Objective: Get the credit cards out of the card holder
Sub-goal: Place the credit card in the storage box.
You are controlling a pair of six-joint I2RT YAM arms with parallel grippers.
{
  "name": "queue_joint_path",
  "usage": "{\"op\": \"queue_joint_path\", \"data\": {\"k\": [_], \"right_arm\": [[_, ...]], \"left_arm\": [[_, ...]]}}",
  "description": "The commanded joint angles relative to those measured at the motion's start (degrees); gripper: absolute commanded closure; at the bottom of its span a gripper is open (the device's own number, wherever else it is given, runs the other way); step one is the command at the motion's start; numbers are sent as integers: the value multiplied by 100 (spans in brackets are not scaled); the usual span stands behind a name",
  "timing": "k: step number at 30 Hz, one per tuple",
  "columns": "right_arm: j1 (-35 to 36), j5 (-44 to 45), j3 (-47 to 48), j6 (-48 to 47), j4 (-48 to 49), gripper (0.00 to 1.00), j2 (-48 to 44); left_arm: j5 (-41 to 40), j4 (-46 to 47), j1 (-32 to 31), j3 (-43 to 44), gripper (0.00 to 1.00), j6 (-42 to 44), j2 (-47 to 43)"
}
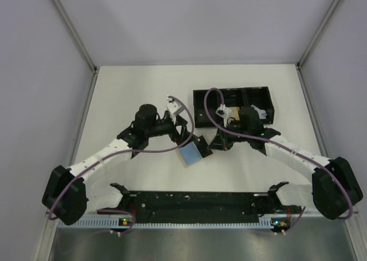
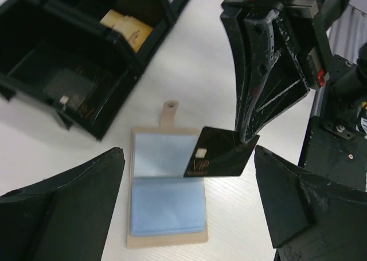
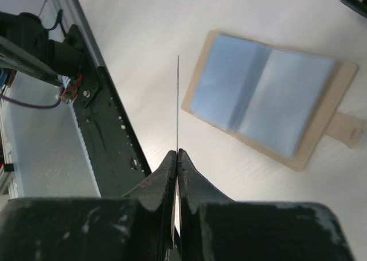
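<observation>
Card holder (image 2: 166,206) lies opened flat on the table (image 2: 189,71), pockets up for access. Right gripper (image 2: 248,136) is clamped on a dark card's (image 2: 221,153) corner above it, probably bound for the left gripper. Left gripper (image 2: 188,158) hovers, jaws wide apart.

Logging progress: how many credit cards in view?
2. One credit card pinched in the right gripper beside the open card holder; a second card lying in a black tray compartment. Others may hide in the pockets.
</observation>
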Motion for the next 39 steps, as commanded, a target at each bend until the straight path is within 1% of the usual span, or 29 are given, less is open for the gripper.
{"op": "queue_joint_path", "data": {"k": [1,3,6,7,10,12,14,16,19,21,24,25,26,27,30,31,34,35,36,37,38,39], "right_arm": [[295,-396,331,-609,-212,100,-496],[383,-449,331,-741,-265,100,-628],[480,-528,331,-856,-300,100,-786],[497,-546,331,-891,-291,100,-830],[541,-607,331,-953,-291,100,-962],[568,-651,331,-971,-283,100,-1006],[594,-669,340,-997,-274,100,-1068],[594,-643,331,-1006,-274,100,-1112],[612,-669,322,-1032,-248,100,-1156],[621,-678,313,-1041,-247,100,-1156],[638,-678,313,-1050,-239,100,-1147],[630,-678,313,-1058,-239,100,-1156],[629,-678,313,-1058,-239,100,-1147],[638,-661,322,-1050,-239,100,-1156],[629,-398,322,-1023,-282,100,-1226],[638,-136,331,-997,-344,91,-1305],[629,786,322,-857,-511,63,-1647],[621,1120,331,-787,-598,51,-1796],[621,1472,357,-760,-721,42,-1972],[621,1832,375,-725,-818,33,-2139],[612,2166,410,-646,-941,25,-2358],[612,2570,445,-584,-1081,19,-2543]], "left_arm": [[1369,-171,16,519,5,1275,52],[1756,-470,25,633,11,1723,88],[2205,-822,34,844,16,1962,193],[2302,-1110,25,923,17,2023,245],[2565,-1498,34,1186,21,2138,518],[2969,-1587,34,1336,25,2138,781],[3312,-1806,34,1547,30,2121,1018],[3559,-2157,25,1731,37,2190,1220],[3787,-2554,25,1978,44,2296,1441],[3911,-2580,25,1996,52,2279,1503],[4043,-2572,7,2004,68,2253,1520],[4043,-2572,-1,2005,76,2244,1529],[4026,-2572,-19,2005,90,2235,1520],[3999,-2572,-28,2005,100,2226,1520],[3912,-2537,-19,2005,100,2147,1503],[3781,-2476,-19,1987,100,2043,1477],[3088,-1740,42,1794,100,1262,1345],[2763,-1476,60,1741,100,911,1284],[2238,-1064,60,1671,100,386,1222],[1667,-895,69,1627,100,-107,1152],[1226,-484,69,1574,100,-477,1090],[613,-289,69,1504,100,-907,1011]]}}
